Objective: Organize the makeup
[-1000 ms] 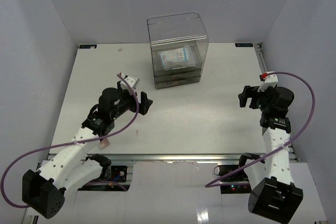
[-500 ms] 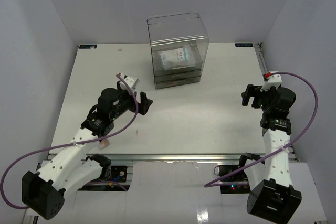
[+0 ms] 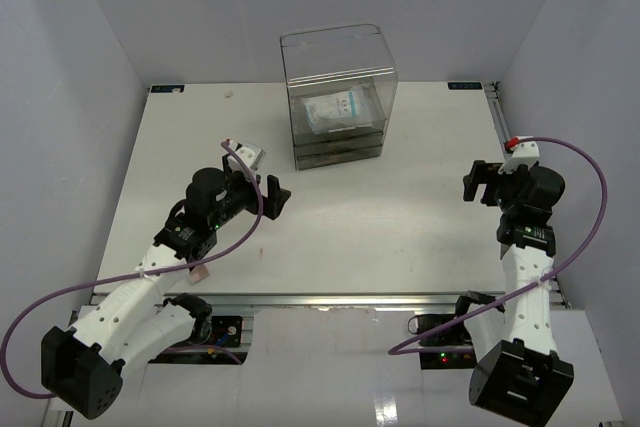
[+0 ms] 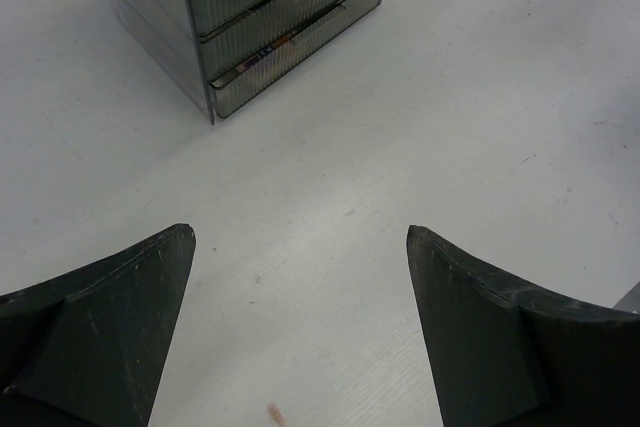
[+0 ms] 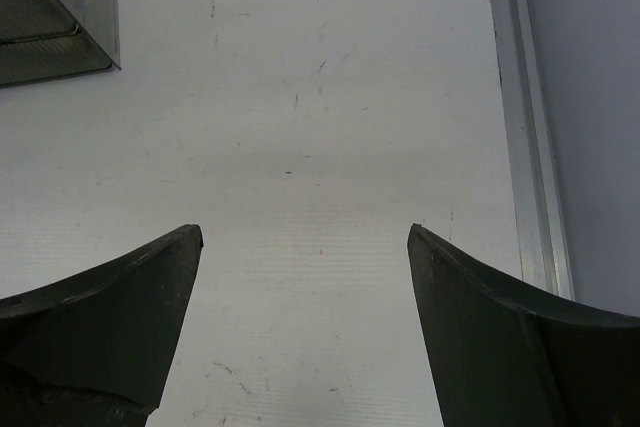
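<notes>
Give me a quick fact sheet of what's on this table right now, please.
Table: white, two arms at its near edge
Clear drawer box: far centre, drawers shut
Pale-blue packet: inside the box, above the drawers
Lower drawer: something multicoloured shows through its front
Left tool: open, holds nothing, faces the box
Right tool: open, holds nothing, over bare table near the right edge
</notes>
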`<state>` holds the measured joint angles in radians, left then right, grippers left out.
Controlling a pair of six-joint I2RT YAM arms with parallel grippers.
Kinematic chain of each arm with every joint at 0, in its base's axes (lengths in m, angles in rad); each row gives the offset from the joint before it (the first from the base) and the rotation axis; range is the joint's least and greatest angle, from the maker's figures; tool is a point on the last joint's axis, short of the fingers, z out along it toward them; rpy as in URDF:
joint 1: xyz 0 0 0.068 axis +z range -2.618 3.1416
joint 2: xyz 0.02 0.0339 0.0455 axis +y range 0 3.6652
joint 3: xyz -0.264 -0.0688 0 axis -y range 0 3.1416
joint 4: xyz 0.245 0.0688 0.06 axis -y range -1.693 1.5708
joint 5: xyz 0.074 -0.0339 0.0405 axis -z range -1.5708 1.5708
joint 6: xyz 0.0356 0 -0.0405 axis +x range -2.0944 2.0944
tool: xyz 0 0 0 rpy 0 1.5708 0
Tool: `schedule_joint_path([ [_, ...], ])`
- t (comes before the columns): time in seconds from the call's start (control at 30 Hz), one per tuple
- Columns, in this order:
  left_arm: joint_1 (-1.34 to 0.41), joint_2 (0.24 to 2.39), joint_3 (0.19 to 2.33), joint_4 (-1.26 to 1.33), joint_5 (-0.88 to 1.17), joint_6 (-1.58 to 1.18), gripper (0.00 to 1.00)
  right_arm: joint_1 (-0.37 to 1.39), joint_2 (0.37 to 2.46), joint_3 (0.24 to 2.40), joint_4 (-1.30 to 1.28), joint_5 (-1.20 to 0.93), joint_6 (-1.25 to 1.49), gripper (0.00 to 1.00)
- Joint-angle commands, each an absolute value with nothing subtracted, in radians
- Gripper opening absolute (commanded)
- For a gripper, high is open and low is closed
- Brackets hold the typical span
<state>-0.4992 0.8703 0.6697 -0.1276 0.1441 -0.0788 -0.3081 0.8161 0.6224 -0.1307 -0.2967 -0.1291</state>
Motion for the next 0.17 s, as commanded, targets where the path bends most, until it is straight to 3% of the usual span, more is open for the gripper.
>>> schedule_joint_path([
  [0.0,-0.495,0.848,0.678,-0.121,0.164,-0.083,0.98,-0.314,0.825,0.614,-0.087,-0.287,-0.113,0.9],
  [0.13,-0.495,0.848,0.677,-0.123,0.163,-0.084,0.98,-0.314,0.822,0.603,-0.08,-0.299,-0.119,0.9],
])
